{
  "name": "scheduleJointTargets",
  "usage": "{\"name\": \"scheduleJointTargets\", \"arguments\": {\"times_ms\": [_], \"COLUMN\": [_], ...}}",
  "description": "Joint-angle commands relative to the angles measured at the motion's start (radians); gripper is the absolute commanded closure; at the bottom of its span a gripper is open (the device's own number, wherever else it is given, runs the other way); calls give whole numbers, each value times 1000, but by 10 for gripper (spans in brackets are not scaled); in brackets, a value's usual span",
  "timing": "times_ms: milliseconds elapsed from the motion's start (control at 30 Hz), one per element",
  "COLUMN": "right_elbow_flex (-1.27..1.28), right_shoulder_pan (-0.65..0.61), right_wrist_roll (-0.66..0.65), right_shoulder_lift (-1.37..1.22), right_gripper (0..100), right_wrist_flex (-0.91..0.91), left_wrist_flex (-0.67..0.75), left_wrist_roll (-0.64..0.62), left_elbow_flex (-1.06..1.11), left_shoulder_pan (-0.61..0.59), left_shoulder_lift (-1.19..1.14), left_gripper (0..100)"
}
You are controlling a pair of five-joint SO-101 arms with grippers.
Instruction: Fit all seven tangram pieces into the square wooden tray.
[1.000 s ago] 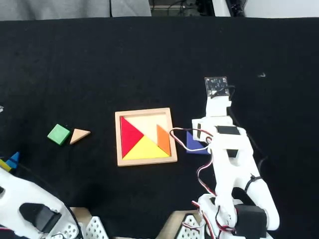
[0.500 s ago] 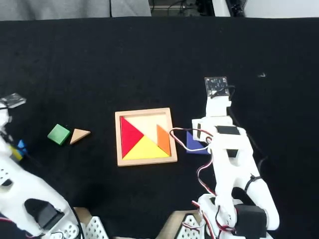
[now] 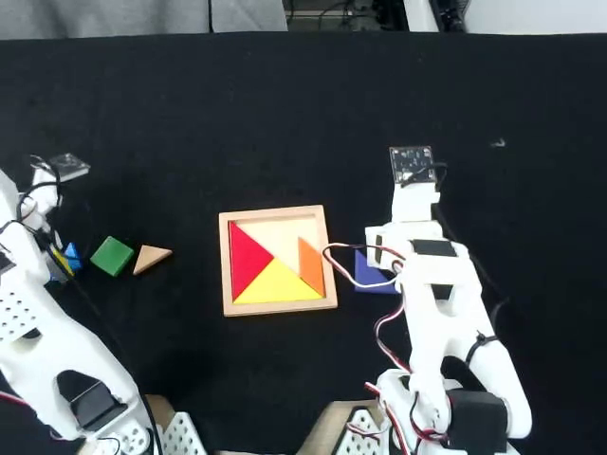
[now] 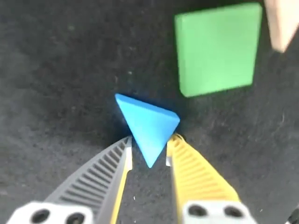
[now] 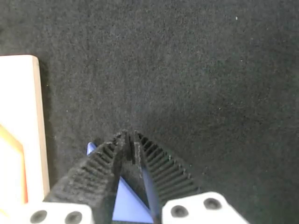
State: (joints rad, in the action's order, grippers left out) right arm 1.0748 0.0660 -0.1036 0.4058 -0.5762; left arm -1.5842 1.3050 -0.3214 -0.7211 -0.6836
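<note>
High view, left side: the left claw (image 3: 64, 258) sits low over the black desk (image 3: 190, 123). The green square (image 3: 112, 256) is just beside it on the tray side, and the tan triangle (image 3: 150, 257) is just past that.
Left claw state: pinching the blue triangle (image 4: 148, 122) by one corner between its ribbed fingertips (image 4: 176, 148). The rest of the piece sticks out ahead of the tips. Whether the piece touches the desk cannot be told.
Left wrist view: the green square lies ahead of the claw, a narrow strip of desk apart from the blue triangle.
Right claw (image 5: 128, 139): fingers pressed together with nothing between them, tips close to the desk.
Violet piece (image 5: 125, 205): flat on the desk beneath the right claw and partly covered by its fingers, just beside the tray's outer edge.
Tray (image 3: 277, 211): between the two claws, near the right one and well apart from the left.
Inside the tray: the orange triangle (image 3: 310, 265) is on the right claw's side and the red triangle (image 3: 247, 258) on the left claw's side. The yellow triangle (image 3: 277, 284) lies between them, and the remaining floor is bare pale wood.
</note>
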Motion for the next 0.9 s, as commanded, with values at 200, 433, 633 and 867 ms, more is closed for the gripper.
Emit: {"name": "scheduleJointTargets", "arguments": {"times_ms": [200,433,633,867], "right_elbow_flex": [-2,-2,-2,-2], "right_shoulder_pan": [11,11,11,11], "right_wrist_roll": [-2,-2,-2,-2], "right_shoulder_lift": [2,2,2,2], "right_gripper": [986,986,986,986], "right_wrist_flex": [17,17,17,17], "left_wrist_flex": [20,130,110,107], "left_wrist_roll": [-115,-215,-224,-414], "left_elbow_flex": [-39,-41,-41,-39], "left_shoulder_pan": [45,50,56,81], "left_shoulder_lift": [92,9,2,2], "left_gripper": [791,791,791,791]}}
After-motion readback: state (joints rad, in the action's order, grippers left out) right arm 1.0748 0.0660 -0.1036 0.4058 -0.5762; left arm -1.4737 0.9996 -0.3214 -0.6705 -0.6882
